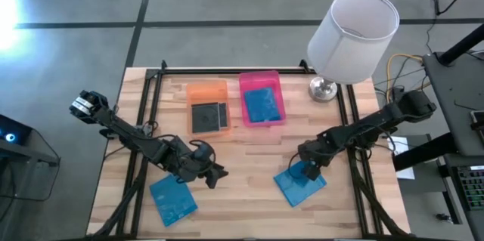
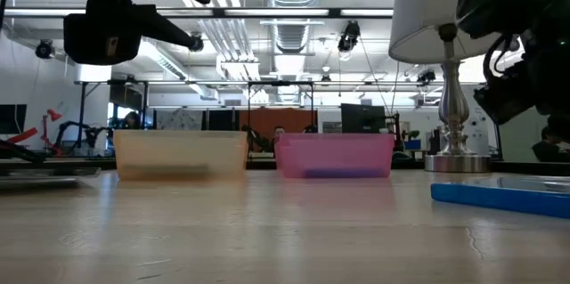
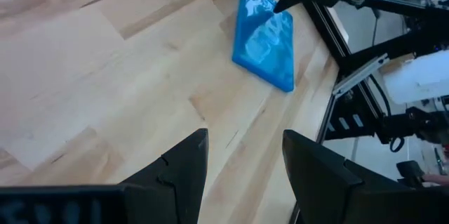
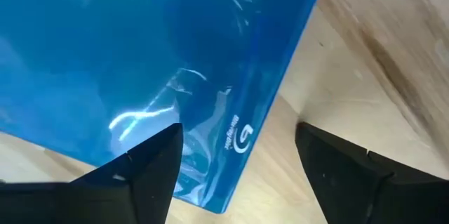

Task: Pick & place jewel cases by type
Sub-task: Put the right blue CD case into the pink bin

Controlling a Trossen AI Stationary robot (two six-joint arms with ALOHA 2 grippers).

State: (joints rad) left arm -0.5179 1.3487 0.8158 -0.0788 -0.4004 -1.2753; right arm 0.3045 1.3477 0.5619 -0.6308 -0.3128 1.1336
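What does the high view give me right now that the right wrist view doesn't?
Only the high view shows the orange tray with a dark jewel case, the pink tray holding a blue case, another blue case by the left gripper, and the lamp. Only the right wrist view shows the right gripper's fingers open, straddling a case edge. Both show that blue jewel case on the table.

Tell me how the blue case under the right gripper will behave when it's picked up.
The blue case looks glossy, so it may slip between the open right gripper fingers. Thin and lying flat on the table, its edge is probably hard to catch. It likely stays stiff.
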